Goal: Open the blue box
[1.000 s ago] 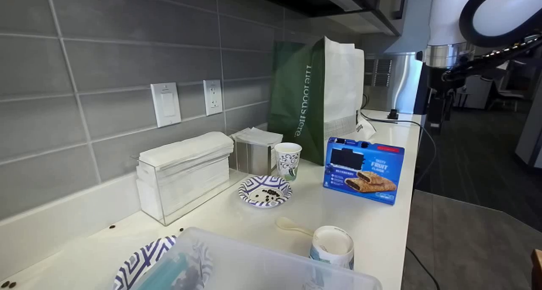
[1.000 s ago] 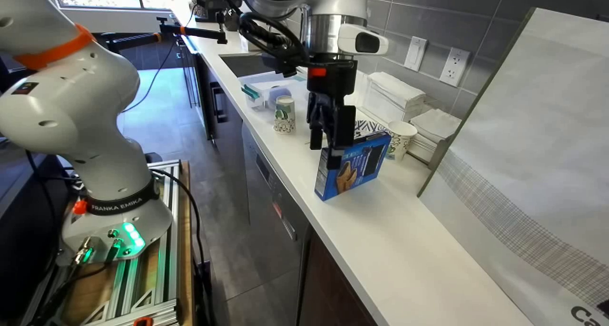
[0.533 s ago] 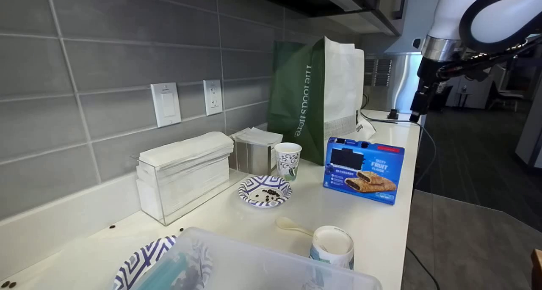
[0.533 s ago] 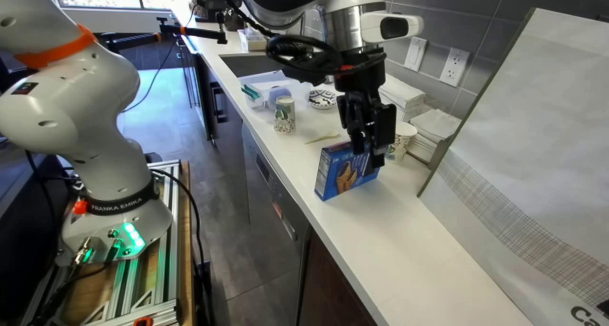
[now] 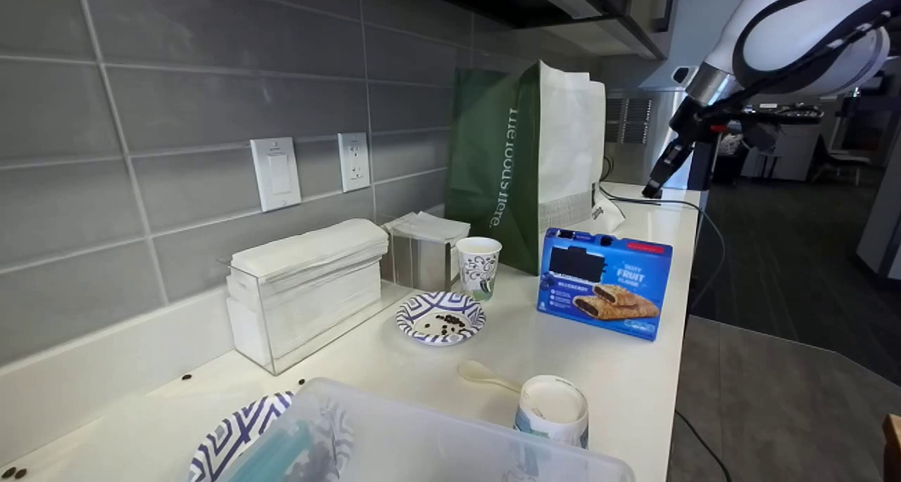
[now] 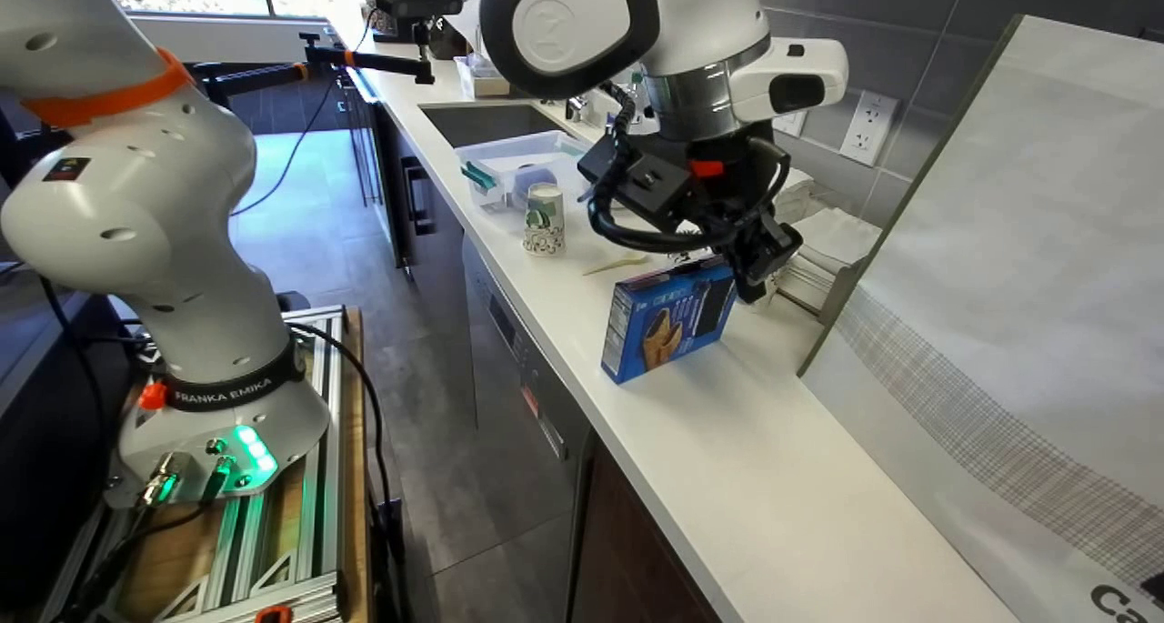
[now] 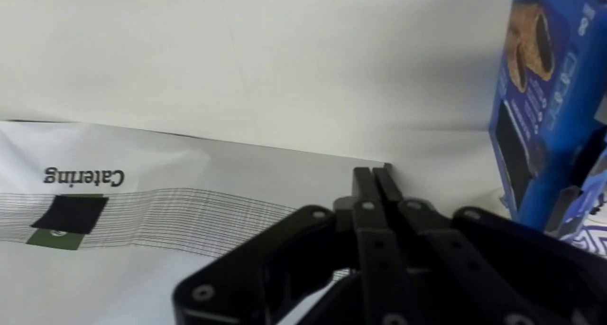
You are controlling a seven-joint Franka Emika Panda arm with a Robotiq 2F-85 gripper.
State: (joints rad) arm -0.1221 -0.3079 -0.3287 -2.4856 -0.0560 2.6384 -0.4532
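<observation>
Jaws: closed, their two sides meeting with nothing visible between them in the wrist view; they slant downward over the surface (image 6: 773,477) at the end of the single arm (image 5: 781,39).
Blue box (image 7: 552,111): upright on the surface, at the right edge of the wrist view and cut off by it; the tips of the jaws point past it and stand apart from it.
Jaws to box: a sideways relation; the jaws lie on the side facing the green paper bag (image 5: 528,172) and, in an exterior view, near that end of the box (image 6: 670,320) which is toward the tiled wall (image 5: 232,102).
Long axis: across the surface, from near its front edge toward the wall, with one broad face turned to the jaws' side.
Top edge (image 5: 588,238): long, narrow, parallel to that axis; dark patches mark it, and whether a flap is loose cannot be told.
Coming move: judged to be a shift sideways toward the box and onto its top edge; pinching a flap would require the jaws parted, whereas prying could use them as they are.
Hazard: a push on the broad face would probably tip or slide the box.
Green paper bag: across the jaws from the box; contact with the tips cannot be judged.
Paper cup (image 5: 480,267): upright, nearer the wall than the box.
</observation>
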